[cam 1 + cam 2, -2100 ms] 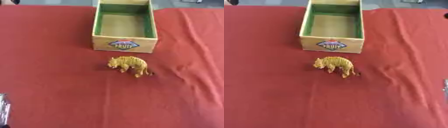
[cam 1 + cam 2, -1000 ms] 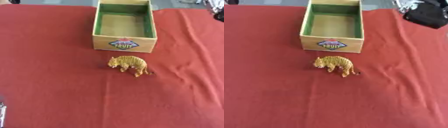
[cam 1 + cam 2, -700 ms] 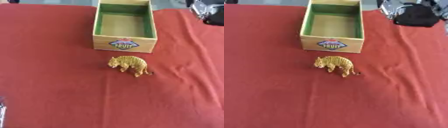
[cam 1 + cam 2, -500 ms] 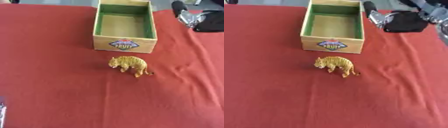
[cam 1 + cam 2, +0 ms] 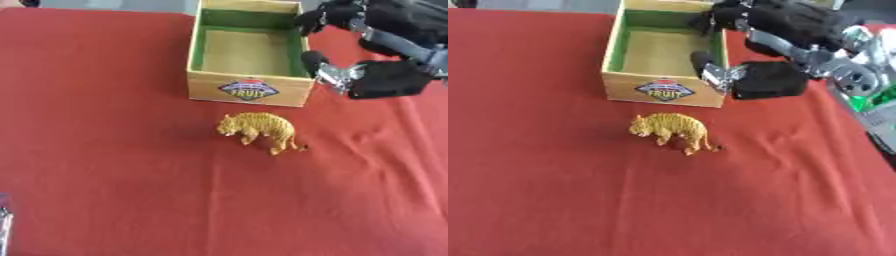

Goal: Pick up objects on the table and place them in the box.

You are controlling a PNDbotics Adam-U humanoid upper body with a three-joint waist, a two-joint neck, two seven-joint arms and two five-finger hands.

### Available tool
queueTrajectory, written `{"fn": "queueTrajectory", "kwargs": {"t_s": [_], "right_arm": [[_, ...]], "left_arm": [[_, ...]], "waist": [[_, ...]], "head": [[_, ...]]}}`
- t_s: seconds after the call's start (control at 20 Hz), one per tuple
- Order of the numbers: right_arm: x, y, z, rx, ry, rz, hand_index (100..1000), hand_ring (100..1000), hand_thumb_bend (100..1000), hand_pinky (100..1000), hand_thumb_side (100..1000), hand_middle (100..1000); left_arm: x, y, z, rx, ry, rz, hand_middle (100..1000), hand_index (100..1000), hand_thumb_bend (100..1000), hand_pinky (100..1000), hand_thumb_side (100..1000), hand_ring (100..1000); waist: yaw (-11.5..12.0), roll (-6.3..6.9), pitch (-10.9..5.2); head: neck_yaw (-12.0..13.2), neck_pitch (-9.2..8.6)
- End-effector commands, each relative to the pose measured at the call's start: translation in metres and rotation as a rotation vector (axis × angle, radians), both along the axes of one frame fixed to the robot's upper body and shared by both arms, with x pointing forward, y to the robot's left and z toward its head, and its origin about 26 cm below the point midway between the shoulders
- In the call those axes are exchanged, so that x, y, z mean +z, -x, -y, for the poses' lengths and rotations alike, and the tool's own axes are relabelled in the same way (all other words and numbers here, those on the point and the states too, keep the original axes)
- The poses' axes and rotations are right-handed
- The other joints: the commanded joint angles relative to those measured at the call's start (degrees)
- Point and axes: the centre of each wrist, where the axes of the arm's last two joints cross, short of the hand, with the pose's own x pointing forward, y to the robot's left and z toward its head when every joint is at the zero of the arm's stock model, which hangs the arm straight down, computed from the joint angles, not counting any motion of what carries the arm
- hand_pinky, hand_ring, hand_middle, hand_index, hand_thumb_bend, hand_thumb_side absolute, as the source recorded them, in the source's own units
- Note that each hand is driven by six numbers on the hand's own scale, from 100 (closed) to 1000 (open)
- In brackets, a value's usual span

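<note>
Your right hand [image 5: 376,75] hangs spread wide and empty, beside the box's [image 5: 248,91] right wall. The tiger [image 5: 257,130] stands at about 7 o'clock from it, just in front of the box on the red cloth [image 5: 105,165]. It looks like light, stiff plastic (probably slick), so pinch across the body, not the skinny legs.

The right hand [image 5: 767,77] reached in from the upper right on a black arm with silver joints, held nearly level and fingers spread and relaxed, holding nothing (thumb extended leftward). The left hand showed only as a sliver at the lower left edge.
</note>
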Motion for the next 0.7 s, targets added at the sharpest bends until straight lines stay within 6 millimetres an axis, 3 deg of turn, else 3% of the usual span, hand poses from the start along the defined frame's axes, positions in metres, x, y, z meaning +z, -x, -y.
{"fn": "queueTrajectory", "kwargs": {"t_s": [0.05,0.2,0.35,0.7], "right_arm": [[0.005,0.004,-0.005,-0.004,0.058,-0.028,970,810,226,854,998,761],[0.001,0.003,-0.008,0.001,0.086,-0.097,980,832,286,868,883,780],[0.0,0.003,-0.01,0.001,0.107,-0.138,993,845,330,871,843,785],[-0.012,0.003,-0.017,-0.022,0.128,-0.216,1000,872,444,887,946,817]], "left_arm": [[0.007,0.002,0.0,-0.01,-0.015,0.025,572,687,100,508,639,469],[0.007,0.002,0.001,-0.013,-0.016,0.026,573,687,100,508,640,469],[0.007,0.002,0.001,-0.016,-0.018,0.026,573,687,100,508,640,470],[0.008,0.001,0.001,-0.021,-0.02,0.025,573,687,100,509,641,470]], "waist": [[0.1,0.01,-1.14],[0.3,-0.13,-1.08],[0.3,-0.31,-1.05],[0.2,-0.66,-1.07]], "head": [[-0.2,-0.31],[-0.1,-0.4],[0.2,-0.26],[0.6,0.14]]}}
